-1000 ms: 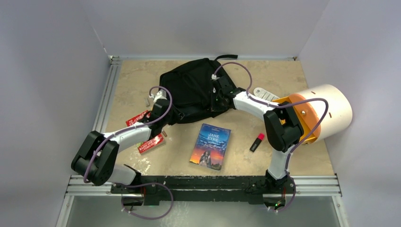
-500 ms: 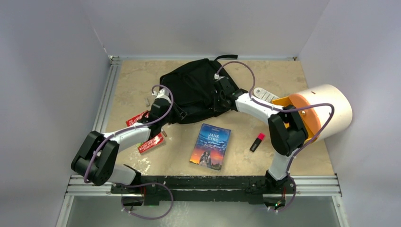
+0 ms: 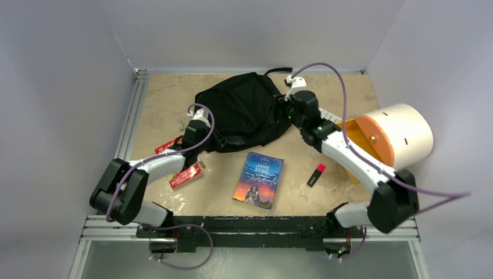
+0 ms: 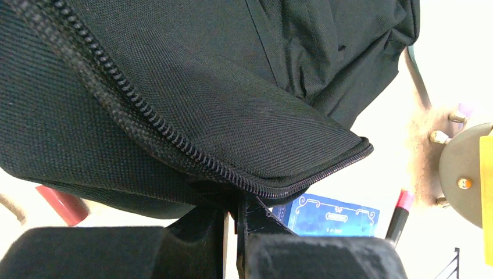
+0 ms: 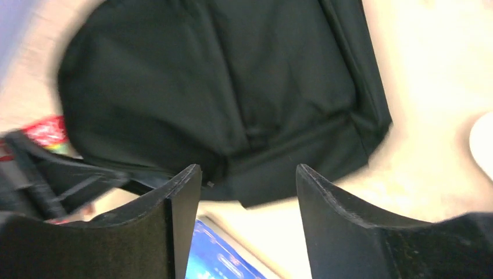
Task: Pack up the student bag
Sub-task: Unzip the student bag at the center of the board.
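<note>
The student bag [image 3: 241,110] is a soft black backpack lying at the back middle of the table. My left gripper [image 3: 214,139] is at its near left edge. In the left wrist view that gripper [image 4: 235,203] is shut on the bag's [image 4: 192,87] edge, just under the zipper. My right gripper [image 3: 289,111] hovers over the bag's right side. The right wrist view shows it [image 5: 247,174] open and empty, above the bag's [image 5: 232,99] near corner and apart from it.
A blue book [image 3: 258,180] lies in front of the bag. A red marker [image 3: 315,175] is to its right, and red packets [image 3: 181,173] lie by the left arm. A cream-and-orange cylinder [image 3: 395,133] lies on its side at the right.
My right gripper has opened, let go of the bag, and drawn back to the right and up. Its elbow has swung toward the near right corner. The left gripper has kept its grip.
</note>
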Controlling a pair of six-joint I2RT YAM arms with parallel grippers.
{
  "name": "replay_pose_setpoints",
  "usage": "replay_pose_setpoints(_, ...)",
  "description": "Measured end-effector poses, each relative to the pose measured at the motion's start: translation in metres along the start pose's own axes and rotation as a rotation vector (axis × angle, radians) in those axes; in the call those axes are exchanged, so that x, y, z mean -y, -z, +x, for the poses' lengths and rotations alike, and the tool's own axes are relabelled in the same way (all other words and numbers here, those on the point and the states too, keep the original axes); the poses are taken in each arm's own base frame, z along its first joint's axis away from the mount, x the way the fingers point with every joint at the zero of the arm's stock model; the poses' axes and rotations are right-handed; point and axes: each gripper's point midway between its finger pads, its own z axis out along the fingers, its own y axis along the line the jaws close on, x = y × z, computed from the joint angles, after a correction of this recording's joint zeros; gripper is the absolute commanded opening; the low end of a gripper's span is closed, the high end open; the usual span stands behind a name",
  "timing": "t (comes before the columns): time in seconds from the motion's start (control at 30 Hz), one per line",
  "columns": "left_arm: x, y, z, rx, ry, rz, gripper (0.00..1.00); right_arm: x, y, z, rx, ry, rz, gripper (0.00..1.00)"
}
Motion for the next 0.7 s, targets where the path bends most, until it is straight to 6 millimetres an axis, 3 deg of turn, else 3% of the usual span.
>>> replay_pose_setpoints(0.1, -0.001, 0.0, 0.001, -0.002, 0.001, -0.002, 0.0, -0.025, 0.029, -0.04, 0.212, 0.03, -0.152, 0.64)
replay_pose_setpoints(0.17, -0.002, 0.0, 0.002, -0.004, 0.001, -0.003, 0.0, -0.036, 0.041, -0.056, 0.308, 0.054, -0.226, 0.64)
replay_pose_setpoints(0.3, -0.002, 0.0, 0.003, -0.003, 0.001, -0.002, 0.0, -0.058, 0.037, -0.066, 0.361, 0.13, -0.343, 0.64)
replay_pose_setpoints(0.43, -0.002, 0.0, 0.003, -0.003, 0.001, -0.001, 0.0, -0.076, 0.007, -0.052, 0.305, 0.262, -0.435, 0.64)
replay_pose_setpoints(0.53, -0.002, 0.0, 0.003, -0.005, 0.001, 0.0, 0.0, -0.088, -0.011, -0.026, 0.263, 0.424, -0.493, 0.68)
replay_pose_setpoints(0.7, 0.0, 0.0, 0.003, -0.006, 0.001, 0.007, 0.0, -0.131, -0.004, 0.02, 0.258, 0.768, -0.637, 0.68)
